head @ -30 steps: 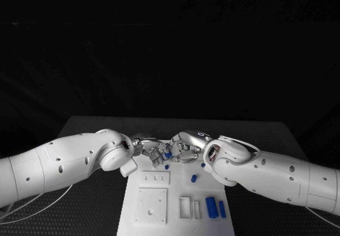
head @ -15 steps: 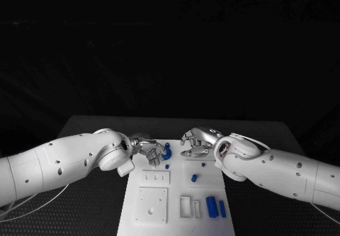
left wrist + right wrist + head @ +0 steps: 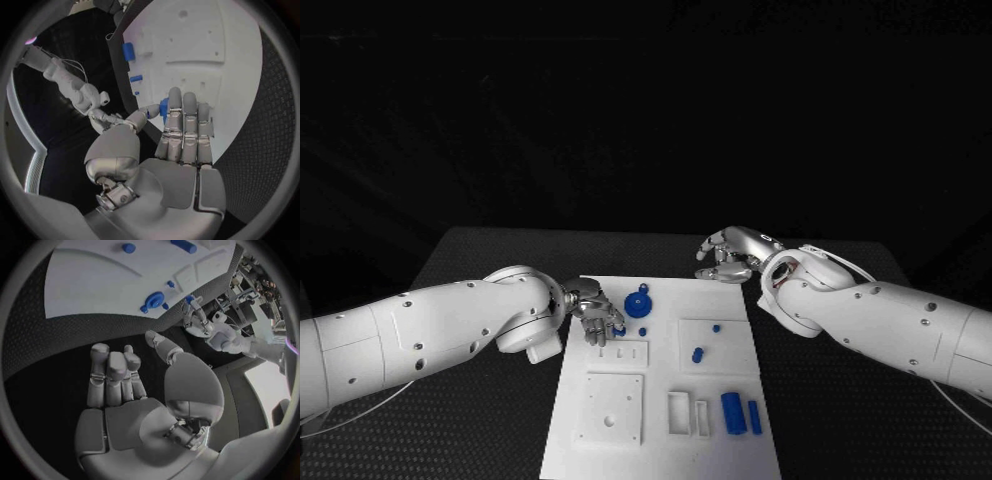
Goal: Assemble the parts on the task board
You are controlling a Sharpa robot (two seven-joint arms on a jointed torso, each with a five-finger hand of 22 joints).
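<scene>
The white task board point(image 3: 733, 300) lies in the middle of the table. A round blue part point(image 3: 638, 302) with a hole sits near the board's far left corner, and the right wrist view shows the round blue part point(image 3: 153, 301) too. My left hand point(image 3: 596, 312) hovers just left of it over the board's edge, fingers straight and together, thumb out to the side, holding a small blue part. In the left wrist view this blue part point(image 3: 162, 106) peeks out behind the left hand point(image 3: 181, 135), close to the thumb. My right hand point(image 3: 733, 255) hangs empty over the table beyond the board's far right corner.
Two small blue pegs point(image 3: 697, 354) point(image 3: 715, 326) stand in the right middle of the board. Two blue cylinders point(image 3: 730, 410) point(image 3: 753, 416) lie near its front right beside a slotted block point(image 3: 678, 415). A square plate point(image 3: 610, 408) sits at the front left.
The hands were together over the board's far end; they have parted. My right hand pulled back off the board to the far right. The round blue part now sits apart from my left hand.
</scene>
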